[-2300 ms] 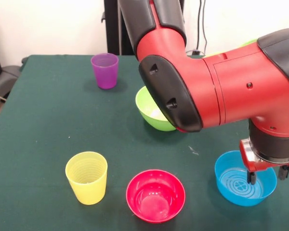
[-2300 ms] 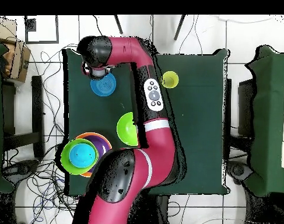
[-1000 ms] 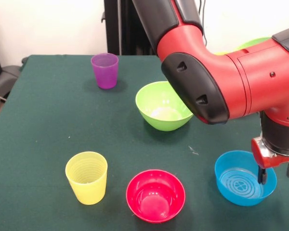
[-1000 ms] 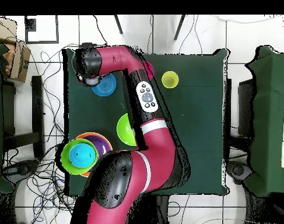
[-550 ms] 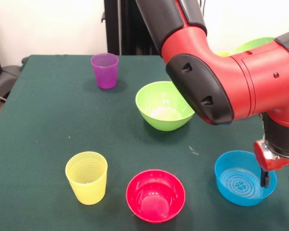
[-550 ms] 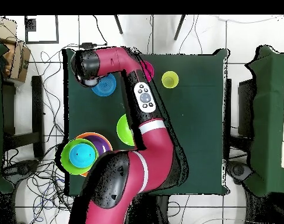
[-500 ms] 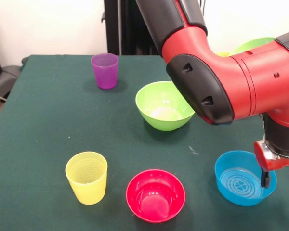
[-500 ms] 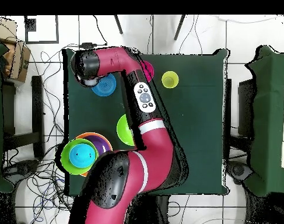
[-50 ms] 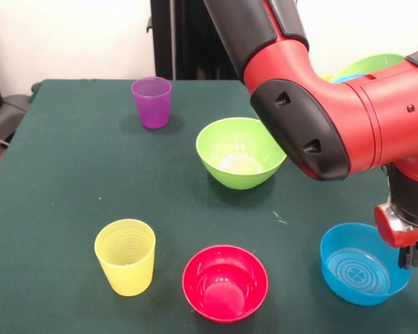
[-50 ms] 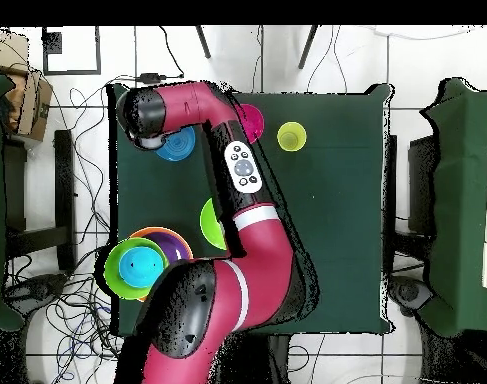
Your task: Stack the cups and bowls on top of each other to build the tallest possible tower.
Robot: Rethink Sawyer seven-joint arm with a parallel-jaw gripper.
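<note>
My gripper [image 9: 411,255] hangs at the front right of the table, shut on the right rim of a blue bowl [image 9: 362,273], which sits slightly tilted. The wrist hides the gripper in the overhead view, where the blue bowl [image 10: 180,148] shows beside it. A lime green bowl [image 9: 241,152] stands mid-table. A pink-red bowl [image 9: 225,282] and a ribbed yellow cup [image 9: 125,256] are near the front edge. The purple cup [image 9: 152,101] is at the back left. The tower [image 10: 115,268] is a nest of an orange, a purple, a green and a blue bowl.
The red arm [image 9: 334,111] spans the right side of the table and hides most of the tower [image 9: 373,64] behind it. In the overhead view the arm [image 10: 242,170] covers part of the green bowl [image 10: 211,222] and the purple cup.
The gripper moved right from inside the blue bowl to its right rim and closed on it. The bowl has shifted a little right and towards the front edge.
</note>
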